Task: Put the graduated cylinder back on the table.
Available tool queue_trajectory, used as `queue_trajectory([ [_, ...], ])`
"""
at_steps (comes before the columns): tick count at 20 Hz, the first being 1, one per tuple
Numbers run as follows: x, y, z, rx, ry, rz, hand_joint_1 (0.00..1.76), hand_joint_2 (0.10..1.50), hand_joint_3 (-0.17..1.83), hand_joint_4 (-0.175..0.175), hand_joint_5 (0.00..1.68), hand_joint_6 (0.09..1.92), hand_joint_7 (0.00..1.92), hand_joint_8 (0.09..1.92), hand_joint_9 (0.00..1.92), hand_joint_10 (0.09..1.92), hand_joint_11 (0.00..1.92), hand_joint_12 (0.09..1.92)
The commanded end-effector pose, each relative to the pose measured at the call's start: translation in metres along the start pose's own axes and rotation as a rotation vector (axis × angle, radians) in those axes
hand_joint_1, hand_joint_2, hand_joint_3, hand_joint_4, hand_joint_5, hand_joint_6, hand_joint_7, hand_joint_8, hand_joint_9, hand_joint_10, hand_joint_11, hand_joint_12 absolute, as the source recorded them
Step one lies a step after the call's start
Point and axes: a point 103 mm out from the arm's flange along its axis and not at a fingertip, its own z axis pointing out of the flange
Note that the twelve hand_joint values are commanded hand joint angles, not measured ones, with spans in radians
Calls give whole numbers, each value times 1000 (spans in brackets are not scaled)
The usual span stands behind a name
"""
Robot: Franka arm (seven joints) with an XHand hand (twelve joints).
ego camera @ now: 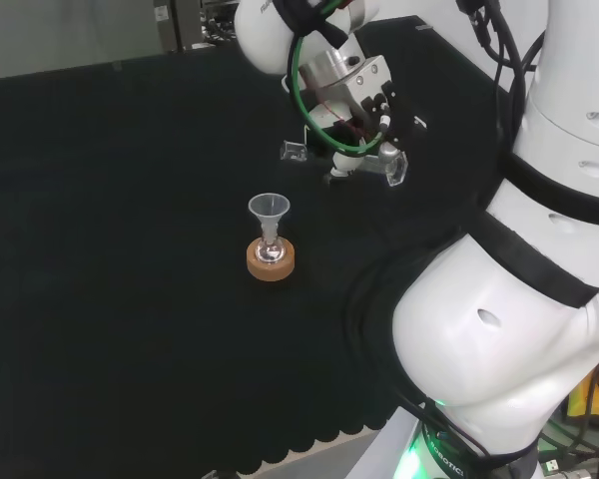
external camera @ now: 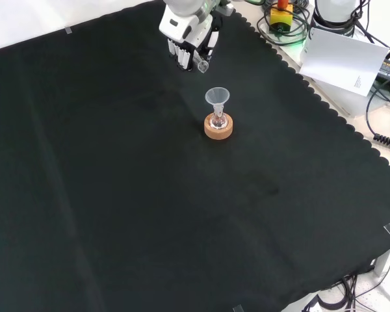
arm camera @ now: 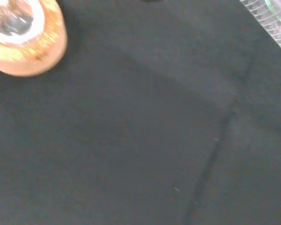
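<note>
Black cloth (external camera: 117, 195) | funnel (ego camera: 269, 208) in flask on cork ring (ego camera: 271, 261) | hand (ego camera: 359, 110) grips graduated cylinder (ego camera: 379, 170)

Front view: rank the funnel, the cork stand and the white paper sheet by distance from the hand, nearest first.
From the hand:
1. Funnel, just below the hand, right of it.
2. Cork stand, directly under the funnel.
3. White paper sheet, far right, off the cloth.

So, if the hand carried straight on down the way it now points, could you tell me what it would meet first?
Most likely bare black cloth. The hand holds the graduated cylinder above it; the funnel on the cork ring seems off to the side, though depth is unclear.
</note>
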Motion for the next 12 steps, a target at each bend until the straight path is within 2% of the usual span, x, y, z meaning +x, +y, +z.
queue_trajectory([
  [1,-23,14,1,-165,202,-83,1248,1145,1,-175,908,1109,938,1096,1324,113,1130,791],
  [6,-32,23,5,-244,249,-98,1247,1146,1,-175,907,1112,936,1099,1324,113,1130,793],
  [12,-38,43,6,-335,344,-148,1247,1147,1,-175,905,1115,934,1102,1324,112,1129,795],
])
